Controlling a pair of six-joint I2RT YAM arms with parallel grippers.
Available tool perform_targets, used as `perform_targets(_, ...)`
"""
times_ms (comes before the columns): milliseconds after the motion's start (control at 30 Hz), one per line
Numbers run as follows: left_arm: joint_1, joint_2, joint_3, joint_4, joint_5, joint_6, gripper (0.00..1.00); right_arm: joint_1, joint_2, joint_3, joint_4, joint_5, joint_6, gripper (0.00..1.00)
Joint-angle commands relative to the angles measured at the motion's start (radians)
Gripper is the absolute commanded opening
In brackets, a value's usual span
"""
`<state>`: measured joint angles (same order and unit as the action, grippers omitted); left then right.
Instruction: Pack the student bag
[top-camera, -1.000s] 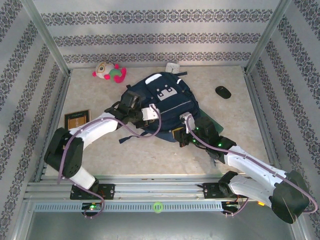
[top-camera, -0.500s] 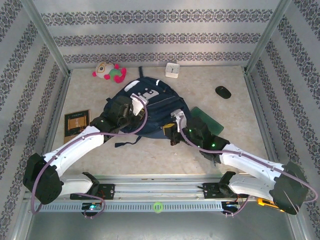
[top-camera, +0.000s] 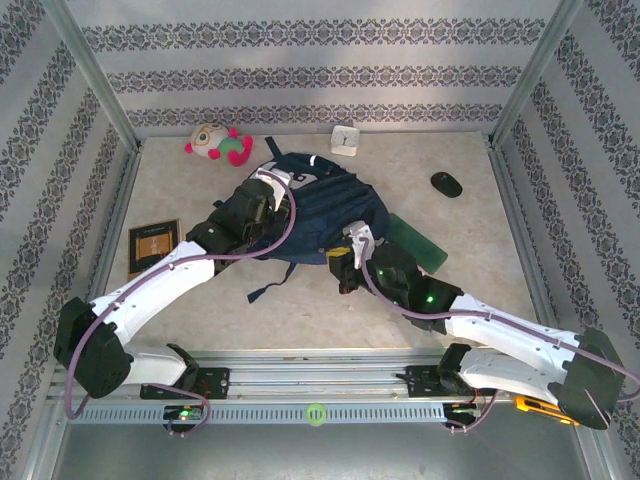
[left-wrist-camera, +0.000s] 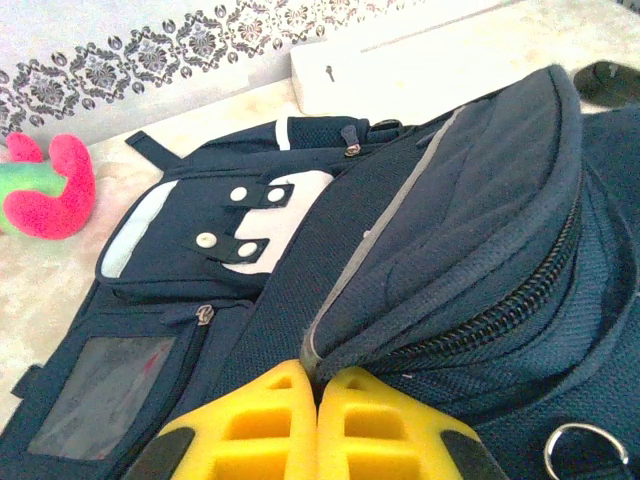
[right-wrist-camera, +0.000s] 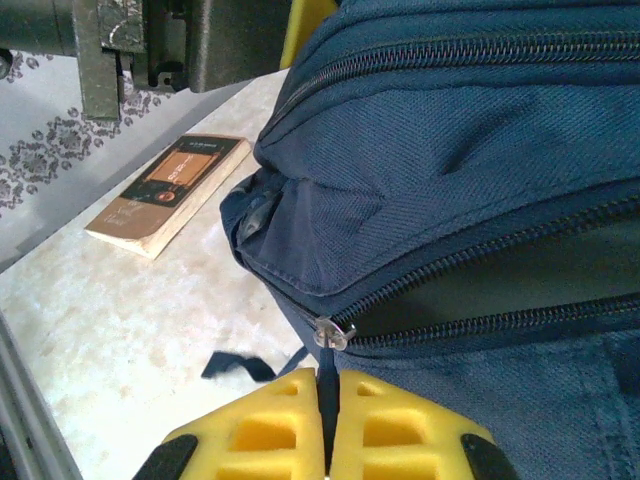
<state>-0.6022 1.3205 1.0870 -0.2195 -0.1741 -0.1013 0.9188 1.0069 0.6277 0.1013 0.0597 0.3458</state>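
Bright, even light — faint shadow under the student bag — sharp focus.

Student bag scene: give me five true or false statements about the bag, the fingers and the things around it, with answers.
1. The right fingers are shut on the zip's pull tab. True.
2. The zip beside them is fully closed. False: it gapes open past the slider.
3. The book is inside the student bag. False: it lies on the table, left of the bag.
4. The left fingers pinch a fold of the bag's fabric. True.
5. The plush toy sits on the bag. False: it lies on the table, apart from the bag.
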Motion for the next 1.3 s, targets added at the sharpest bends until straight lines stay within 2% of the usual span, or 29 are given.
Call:
perform_targets(0, -0.013, 0.002, 0.074, 0.074, -0.04, -0.122, 0.0, 0.042, 0.064, 0.053, 0.02, 0.014, 0.034, 0.0)
perform_targets(200, -0.046, 0.055, 0.127, 0.079, -0.061, -0.247, 0.0, 0.164, 0.257, 0.15, 0.135, 0.143, 0.047, 0.0)
perform_targets(367, -0.058, 0.078, 0.164, 0.077, -0.077, -0.314, 0.0, 0.231, 0.381, 0.21, 0.225, 0.327, 0.074, 0.0)
perform_targets(567, -0.058, 0.087, 0.184, 0.078, -0.083, -0.356, 0.0, 0.293, 0.498, 0.214, 0.415, 0.437, 0.092, 0.0)
perform_targets(867, -0.058, 0.099, 0.2, 0.079, -0.07, -0.437, 0.0, 0.363, 0.689, 0.284, 0.591, 0.529, 0.052, 0.0)
perform_targets(1133, -0.057, 0.099, 0.205, 0.083, -0.054, -0.458, 0.0, 0.369, 0.878, 0.443, 0.598, 0.582, 0.029, 0.0)
perform_targets(1267, -0.058, 0.092, 0.187, 0.088, -0.05, -0.466, 0.0, 0.367, 0.951, 0.532, 0.581, 0.569, -0.006, 0.0)
